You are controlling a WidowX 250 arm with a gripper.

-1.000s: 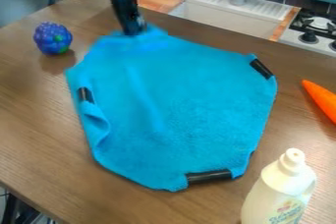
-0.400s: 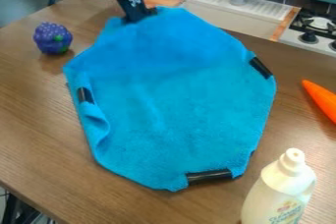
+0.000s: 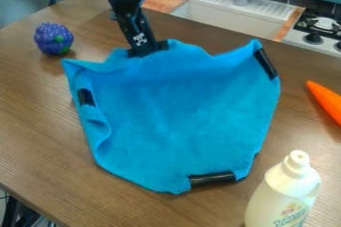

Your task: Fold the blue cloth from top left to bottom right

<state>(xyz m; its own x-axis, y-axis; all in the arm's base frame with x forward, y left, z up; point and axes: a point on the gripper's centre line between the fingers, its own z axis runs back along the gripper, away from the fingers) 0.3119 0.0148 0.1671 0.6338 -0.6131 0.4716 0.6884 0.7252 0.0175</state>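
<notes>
The gripper (image 3: 148, 52) is at the upper left of the view, shut on the top edge of the blue cloth (image 3: 180, 116). That held edge is lifted, and the cloth sags in a trough just in front of it. Two raised points of cloth stand at the upper left and upper right. The lower part of the cloth lies on the table. Black strips show on its left, upper right and bottom edges, and the left edge is curled inward.
A purple berry toy (image 3: 53, 39) sits left of the gripper. An orange carrot (image 3: 326, 101) lies at the right edge. A white bottle (image 3: 284, 191) stands at the lower right, near the cloth. Behind the wooden table (image 3: 40, 136) are a sink (image 3: 230, 14) and a stove (image 3: 319, 29).
The gripper took the cloth's top edge up and toward the camera. The cloth's upper part has drawn forward and buckled, while its lower part has stayed in place.
</notes>
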